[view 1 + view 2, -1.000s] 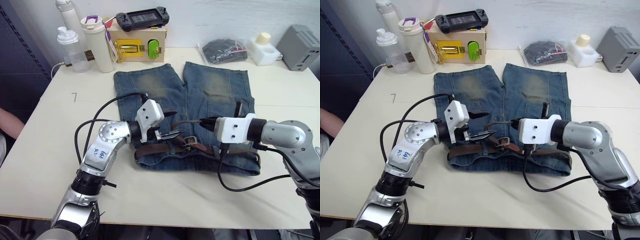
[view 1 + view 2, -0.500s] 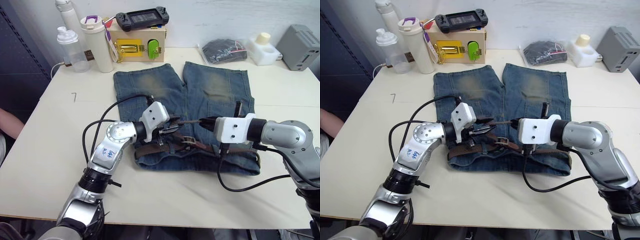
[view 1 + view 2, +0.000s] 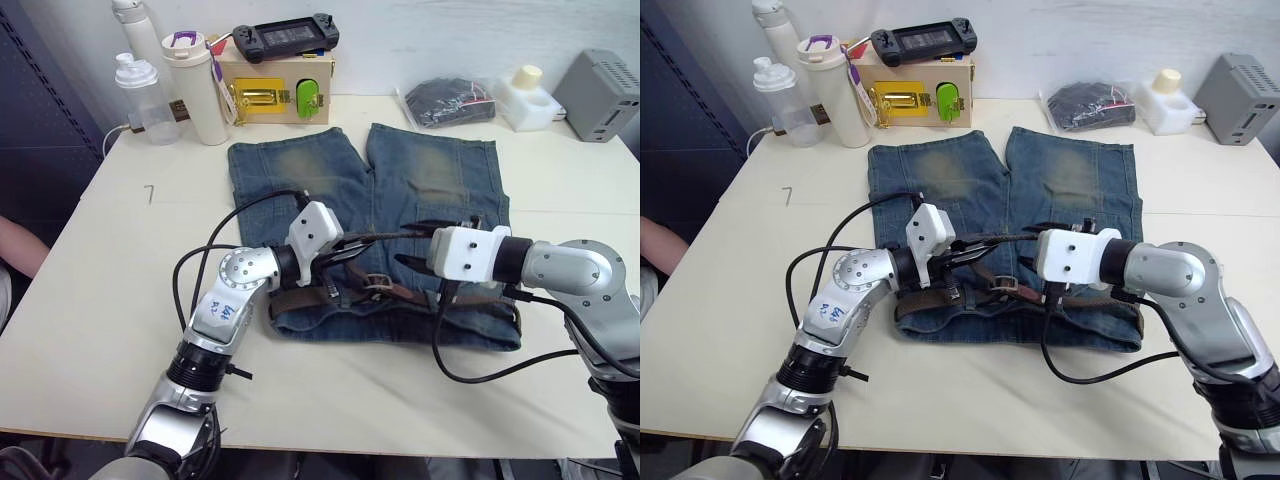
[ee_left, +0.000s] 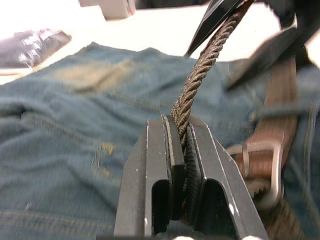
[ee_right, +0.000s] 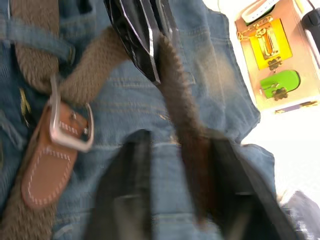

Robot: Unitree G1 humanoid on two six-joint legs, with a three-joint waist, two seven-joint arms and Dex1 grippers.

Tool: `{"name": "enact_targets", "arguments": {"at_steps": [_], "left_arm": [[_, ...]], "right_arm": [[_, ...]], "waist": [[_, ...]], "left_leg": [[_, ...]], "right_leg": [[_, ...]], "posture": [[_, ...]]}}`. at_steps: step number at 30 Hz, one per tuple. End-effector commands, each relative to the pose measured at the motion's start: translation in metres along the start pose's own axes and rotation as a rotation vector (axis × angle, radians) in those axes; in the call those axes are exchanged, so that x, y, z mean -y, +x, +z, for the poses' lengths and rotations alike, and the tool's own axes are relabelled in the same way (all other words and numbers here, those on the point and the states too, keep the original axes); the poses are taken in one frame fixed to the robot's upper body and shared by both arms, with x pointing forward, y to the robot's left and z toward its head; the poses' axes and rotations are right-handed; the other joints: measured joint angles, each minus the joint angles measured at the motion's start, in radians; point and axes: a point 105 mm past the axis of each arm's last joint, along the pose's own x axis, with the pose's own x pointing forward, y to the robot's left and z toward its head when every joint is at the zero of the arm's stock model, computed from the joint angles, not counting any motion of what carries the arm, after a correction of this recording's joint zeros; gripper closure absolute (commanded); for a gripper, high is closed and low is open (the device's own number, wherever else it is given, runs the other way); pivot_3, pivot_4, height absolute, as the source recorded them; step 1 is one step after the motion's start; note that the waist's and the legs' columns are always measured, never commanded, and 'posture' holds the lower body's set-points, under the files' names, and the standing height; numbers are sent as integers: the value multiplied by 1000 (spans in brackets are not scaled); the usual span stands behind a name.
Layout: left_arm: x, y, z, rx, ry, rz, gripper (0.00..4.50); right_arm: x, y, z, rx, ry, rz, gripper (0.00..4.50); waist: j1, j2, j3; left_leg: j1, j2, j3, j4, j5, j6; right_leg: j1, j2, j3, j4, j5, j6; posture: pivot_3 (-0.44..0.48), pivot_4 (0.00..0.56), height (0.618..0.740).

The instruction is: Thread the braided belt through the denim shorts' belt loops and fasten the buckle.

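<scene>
reaching inward over the denim shorts [image 3: 420, 180], left fingers [image 4: 170, 170] clamp the braided belt [image 4: 200, 75]; right fingers [image 3: 415, 262] seemingly spread.

A pale cream table [image 3: 90, 300] carries everything. The denim shorts [image 3: 300, 165] are spread flat at its centre, legs pointing to the far edge. Along that far edge are set a clear bottle [image 3: 143, 98], a white tumbler [image 3: 194, 88], a small wooden box [image 3: 275, 88], a dark bagged bundle [image 3: 450, 102], a white jar [image 3: 523, 97] and a grey box [image 3: 598, 95]. A faint mark, possibly a pencilled "7" [image 3: 149, 193], is seen left of the shorts.
</scene>
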Motion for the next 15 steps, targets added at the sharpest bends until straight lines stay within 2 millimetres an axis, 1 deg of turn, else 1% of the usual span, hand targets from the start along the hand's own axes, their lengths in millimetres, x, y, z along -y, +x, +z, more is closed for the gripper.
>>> {"name": "enact_targets", "arguments": {"at_steps": [1,4,7,10,11,12,14,15], "left_arm": [[-1,-5,11,73,-20,50,4500],[0,-5,15,116,-60,86,4500],[2,-5,17,149,-90,107,4500],[3,-6,22,193,-108,130,4500],[4,-6,23,209,-113,132,4500],[5,-7,23,219,-117,132,4500],[11,-7,21,226,-118,118,4500],[12,-7,21,229,-120,113,4500]], "right_arm": [[31,-26,0,-13,77,-148,1024],[41,-41,-11,-50,151,-198,1024],[47,-47,-14,-38,228,-237,1024],[39,-41,-8,11,317,-206,1837],[32,-35,-4,37,363,-171,2399],[26,-31,-1,52,394,-147,2801],[1,-16,6,77,483,-30,3760],[-8,-12,8,80,514,9,4254]], "waist": [[0,0,0],[0,0,0],[0,0,0],[0,0,0],[-1,0,0],[-2,0,0],[-2,0,0],[-1,0,0]], "left_leg": [[0,0,0,0,0,0],[0,0,0,0,0,0],[0,0,0,0,0,0],[0,0,0,0,0,0],[0,0,0,-1,0,0],[0,0,0,-1,0,0],[0,1,1,-2,0,0],[0,1,1,-2,0,0]], "right_leg": [[0,0,0,0,0,0],[0,0,0,0,0,0],[0,0,0,0,0,0],[0,0,0,0,0,0],[0,0,0,0,0,0],[0,0,0,0,0,0],[0,0,0,-1,0,0],[0,0,0,-1,0,0]], "posture": [[0,150,645],[0,150,645],[0,150,645],[0,150,645],[0,150,645],[0,150,645],[0,150,645],[0,150,645]]}}
